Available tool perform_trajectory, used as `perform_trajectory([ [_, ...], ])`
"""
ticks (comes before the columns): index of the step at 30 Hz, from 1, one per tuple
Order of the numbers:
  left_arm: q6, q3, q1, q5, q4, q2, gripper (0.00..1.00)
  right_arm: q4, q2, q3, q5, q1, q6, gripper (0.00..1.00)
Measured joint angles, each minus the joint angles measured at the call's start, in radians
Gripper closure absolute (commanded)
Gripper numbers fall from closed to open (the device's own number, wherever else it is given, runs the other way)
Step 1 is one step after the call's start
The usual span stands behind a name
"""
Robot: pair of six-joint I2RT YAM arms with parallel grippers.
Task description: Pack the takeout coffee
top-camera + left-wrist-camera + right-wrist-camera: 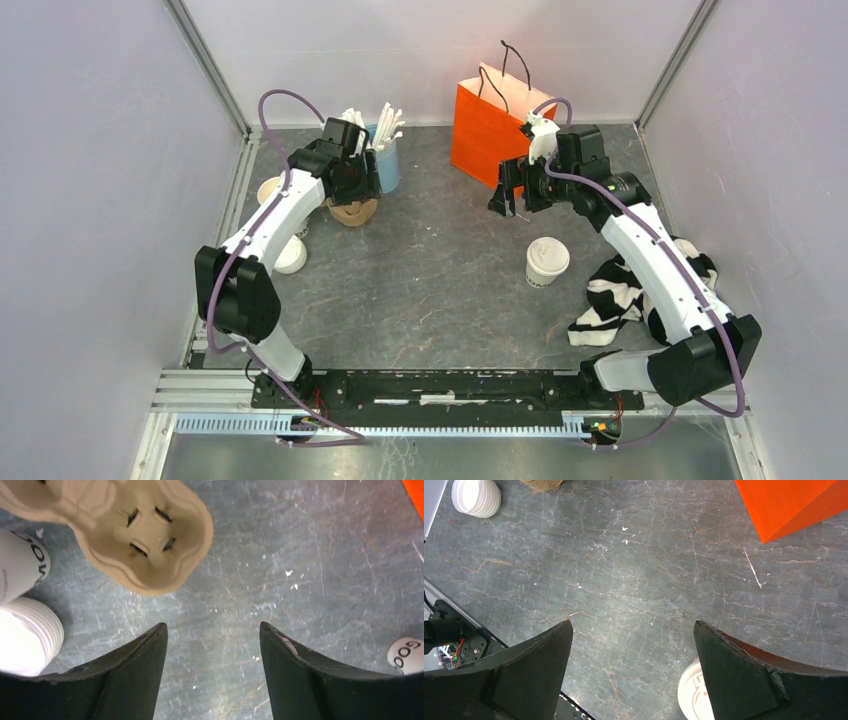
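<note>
The coffee (547, 261) is standing upright on the table (430, 300) with its lid on, in the right half and apart from both claws. In the right wrist view only a slice of the coffee (691, 692) is showing at the bottom edge, its white lid peeking out beside one finger. At the right edge of the left wrist view, a white cup side with dark letters is probably the coffee (407, 655) again, though too little of it is showing to be sure.

A striped cloth (625, 295) is lying crumpled near the coffee on its right, partly under the right arm. The right claw (505, 205) is hanging above the table behind the coffee and just in front of the orange bag (485, 130), which is standing upright at the back. Its jaws are spread wide, and in its own view the right claw (631, 625) is framing nothing but bare table.

The left claw (212, 625) is hanging over the left rear of the table. Its jaws are parted and gripping nothing, with only table showing between them. A pulp carrier (135, 535) is lying just beyond its fingertips. A lid stack (25, 635) is sitting to the carrier's left, and a cup stack (270, 190) is standing near it. A blue cup (385, 165) of white sticks is standing behind the carrier.
</note>
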Motion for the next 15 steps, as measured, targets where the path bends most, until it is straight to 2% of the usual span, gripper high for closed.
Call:
perform_trajectory([
  [7,0.002,-0.013,0.052,0.022,0.128,0.055,0.41,0.001,0.0,0.0,0.023,0.0,-0.023,0.02],
  [15,-0.027,-0.09,0.063,0.037,0.299,0.152,0.38,0.001,0.013,0.011,0.081,0.054,-0.089,0.02],
])
